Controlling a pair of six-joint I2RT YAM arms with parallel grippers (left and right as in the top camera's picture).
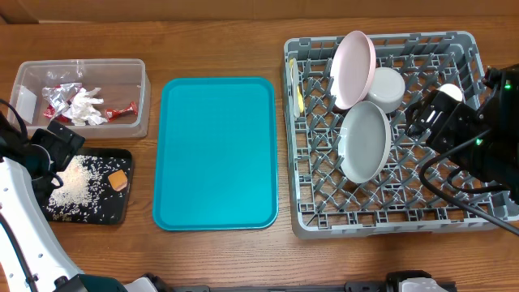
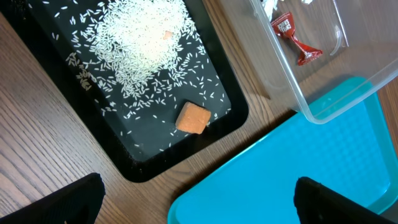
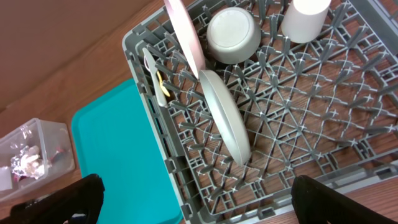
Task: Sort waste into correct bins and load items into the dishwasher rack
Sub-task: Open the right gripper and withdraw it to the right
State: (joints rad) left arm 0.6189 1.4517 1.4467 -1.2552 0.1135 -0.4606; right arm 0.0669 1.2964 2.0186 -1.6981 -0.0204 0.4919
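you're at the finish, i judge: wrappers (image 1: 122,110) and napkin (image 1: 83,105) lie in the clear tub (image 1: 139,122), rice (image 1: 77,182) and cube (image 1: 119,180) in the black tray (image 1: 113,208). pink plate (image 1: 354,69), grey plate (image 1: 363,142), bowl (image 1: 387,88), cup (image 3: 305,15) and spoon (image 1: 300,97) sit in the rack (image 1: 381,230). left gripper (image 2: 199,202) and right gripper (image 3: 199,199) gape empty; next, just pull clear.

The table (image 1: 219,40) is grained wood, the tub (image 1: 146,97) clear glossy plastic, the rack (image 1: 381,227) matt grey plastic.
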